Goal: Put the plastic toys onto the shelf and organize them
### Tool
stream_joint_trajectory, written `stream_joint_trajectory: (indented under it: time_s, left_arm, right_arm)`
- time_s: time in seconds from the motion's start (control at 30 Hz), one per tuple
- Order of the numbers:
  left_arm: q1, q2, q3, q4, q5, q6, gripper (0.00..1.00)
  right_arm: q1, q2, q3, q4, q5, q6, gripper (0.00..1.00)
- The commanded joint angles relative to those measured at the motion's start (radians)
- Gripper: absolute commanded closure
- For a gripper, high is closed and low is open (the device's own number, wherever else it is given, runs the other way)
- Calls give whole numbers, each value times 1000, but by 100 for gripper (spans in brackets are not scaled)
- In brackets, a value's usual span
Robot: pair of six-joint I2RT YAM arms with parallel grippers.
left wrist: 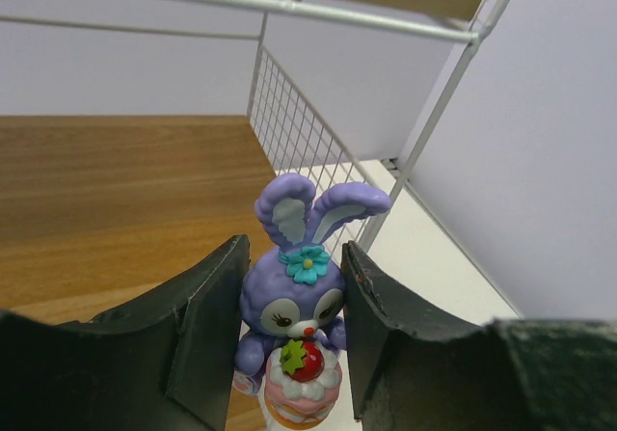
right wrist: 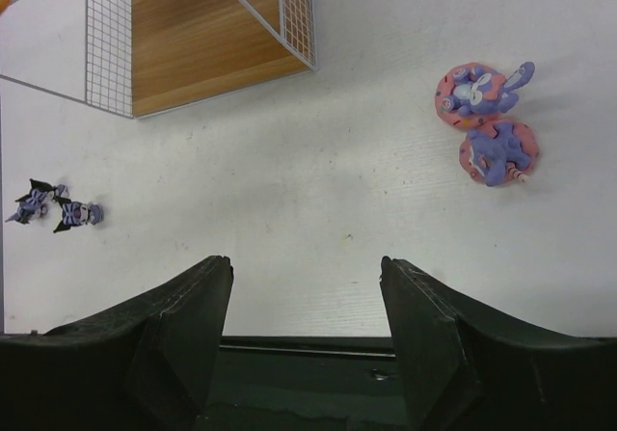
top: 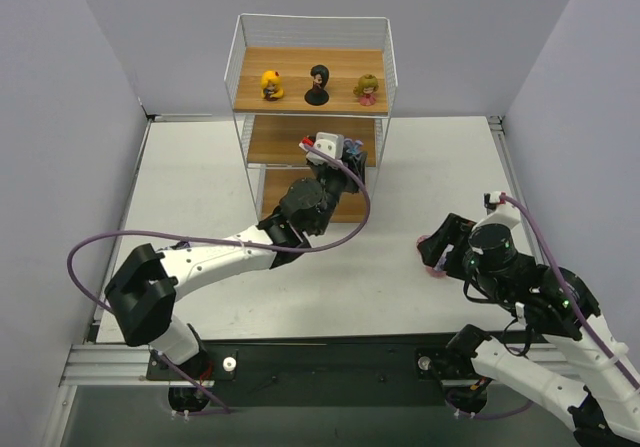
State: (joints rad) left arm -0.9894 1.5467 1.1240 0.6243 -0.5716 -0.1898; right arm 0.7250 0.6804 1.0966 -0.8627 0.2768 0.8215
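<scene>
The shelf [top: 340, 72] stands at the back centre. On its top board stand a yellow doll [top: 270, 84], a black doll [top: 318, 85] and an olive-pink doll [top: 367, 90]. My left gripper [top: 335, 152] reaches into the middle tier and is shut on a purple bunny [left wrist: 299, 301] that holds a strawberry cake, just above the right part of the middle board [left wrist: 116, 190]. My right gripper [right wrist: 307, 286] is open and empty above the table. Two more bunny figures [right wrist: 477, 92] [right wrist: 496, 151] lie on pink bases. Two small dark blue-purple figures [right wrist: 37, 202] [right wrist: 75, 215] stand left of it.
The shelf's wire side wall [left wrist: 308, 142] is just right of the held bunny. The lowest board [right wrist: 202, 36] shows in the right wrist view. Grey walls close in the table on the left, right and back. A black rail [top: 330, 357] runs along the near edge.
</scene>
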Motion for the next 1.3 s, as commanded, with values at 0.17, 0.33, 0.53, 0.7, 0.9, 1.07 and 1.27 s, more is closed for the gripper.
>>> stream_joint_trajectory:
  time_s: [0.17, 0.33, 0.53, 0.7, 0.9, 1.07, 1.27]
  left_arm:
    - [17, 105, 125, 207, -66, 79, 100]
    - [23, 139, 138, 241, -94, 85, 100]
    - [26, 184, 151, 284, -102, 81, 100]
    - [32, 213, 155, 339, -122, 116, 100]
    - [49, 247, 160, 371, -122, 116, 100]
    - [75, 250, 148, 376, -91, 59, 100]
    - [104, 254, 135, 373, -47, 13, 100]
  right_arm:
    - [-10, -30, -15, -64, 16, -10, 36]
    - [-9, -36, -27, -79, 13, -8, 36]
    - [-12, -44, -30, -91, 19, -16, 36]
    - [-12, -50, -29, -104, 22, -16, 36]
    - [-12, -67, -32, -122, 33, -10, 36]
    - [-10, -81, -37, -133, 39, -7, 36]
    - [-10, -82, -43, -131, 35, -9, 36]
